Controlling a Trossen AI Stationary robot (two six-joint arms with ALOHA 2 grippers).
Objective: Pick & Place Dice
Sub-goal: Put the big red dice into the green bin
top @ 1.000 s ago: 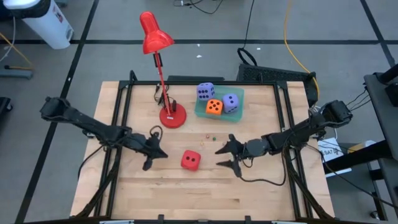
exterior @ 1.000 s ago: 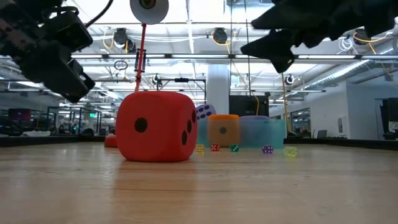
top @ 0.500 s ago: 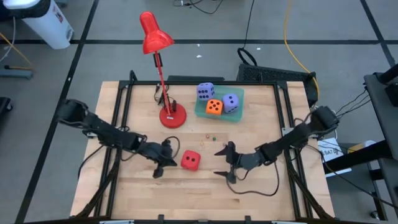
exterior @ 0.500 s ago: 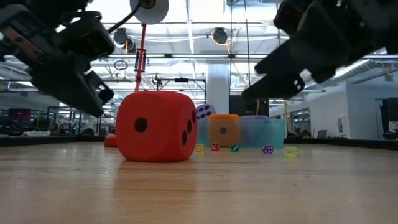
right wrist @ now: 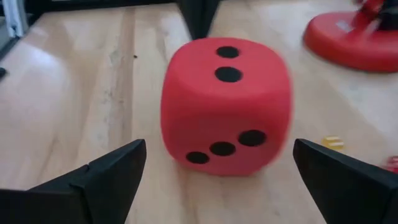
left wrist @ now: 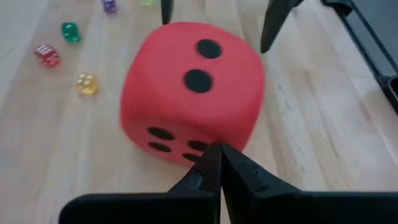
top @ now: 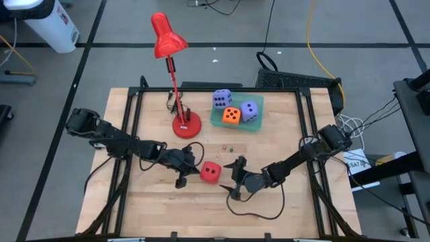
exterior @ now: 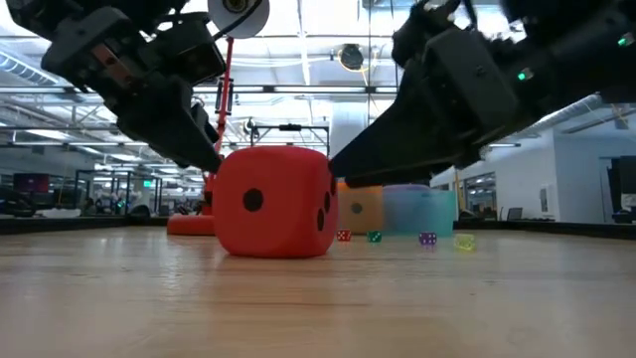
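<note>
The red die [top: 210,172] is seen on the wooden table [top: 282,138], near its middle and toward the front edge; two pips are shown on its top face. It is flanked by both arms; the left gripper [top: 186,174] is placed just beside it on one side, and in the left wrist view its two fingers are pressed together into a single point right at the die's [left wrist: 189,90] near face; whether the tips touch the die cannot be told. The right gripper [top: 237,179] is set on the die's other side, a little apart from it; its fingers [right wrist: 99,174] are spread wide, and the die [right wrist: 225,102] is framed between them in the right wrist view.

The orange die [top: 231,115] and the two purple dice [top: 222,99] [top: 248,111] are gathered in a green tray [top: 216,119] at the back of the table, beside the red lamp [top: 186,125]; a few tiny coloured dice [top: 227,148] are scattered between the tray and the red die.
</note>
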